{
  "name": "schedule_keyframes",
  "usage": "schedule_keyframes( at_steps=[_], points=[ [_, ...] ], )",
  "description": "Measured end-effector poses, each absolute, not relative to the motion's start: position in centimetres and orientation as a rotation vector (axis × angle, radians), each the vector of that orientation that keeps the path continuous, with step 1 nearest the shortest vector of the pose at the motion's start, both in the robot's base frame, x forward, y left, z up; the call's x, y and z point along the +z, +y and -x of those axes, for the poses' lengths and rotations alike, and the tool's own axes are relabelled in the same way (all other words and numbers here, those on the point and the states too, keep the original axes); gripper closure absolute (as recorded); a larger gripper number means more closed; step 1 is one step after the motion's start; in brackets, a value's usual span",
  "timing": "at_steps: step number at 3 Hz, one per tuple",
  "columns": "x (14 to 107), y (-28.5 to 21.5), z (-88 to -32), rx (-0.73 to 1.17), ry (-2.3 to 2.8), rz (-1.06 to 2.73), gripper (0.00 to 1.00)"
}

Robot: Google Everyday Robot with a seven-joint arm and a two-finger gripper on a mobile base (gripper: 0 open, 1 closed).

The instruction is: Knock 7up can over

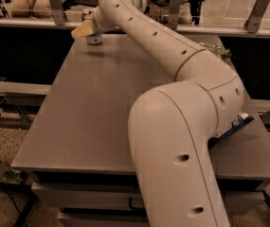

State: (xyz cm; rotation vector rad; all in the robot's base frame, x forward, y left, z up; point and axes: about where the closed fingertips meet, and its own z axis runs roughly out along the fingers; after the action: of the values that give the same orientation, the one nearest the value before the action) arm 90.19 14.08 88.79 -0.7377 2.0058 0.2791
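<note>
The 7up can (pixel 94 40) stands upright near the far left corner of the grey table (pixel 92 112). Only its lower part and a bit of its shiny top show. My gripper (pixel 84 30) reaches across the table from the right and sits right in front of the can's middle, covering most of its body. I cannot tell whether it touches the can. The white arm (pixel 182 126) fills the right half of the view.
A green chip bag (pixel 215 50) lies at the far right of the table, partly behind the arm. A dark blue chip bag (pixel 231 126) pokes out from under the arm at the right edge. A rail with metal posts (pixel 56 4) runs behind the table.
</note>
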Motion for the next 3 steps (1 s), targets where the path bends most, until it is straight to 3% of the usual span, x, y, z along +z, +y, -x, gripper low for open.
schedule_keyframes(
  at_steps=[1, 2, 3],
  points=[
    [89.4, 14.7, -91.0, 0.294, 1.980, 0.722, 0.33],
    [89.9, 15.0, -91.2, 0.303, 1.966, 0.716, 0.56],
    [92.1, 13.8, -89.7, 0.302, 1.965, 0.714, 0.95]
  ],
)
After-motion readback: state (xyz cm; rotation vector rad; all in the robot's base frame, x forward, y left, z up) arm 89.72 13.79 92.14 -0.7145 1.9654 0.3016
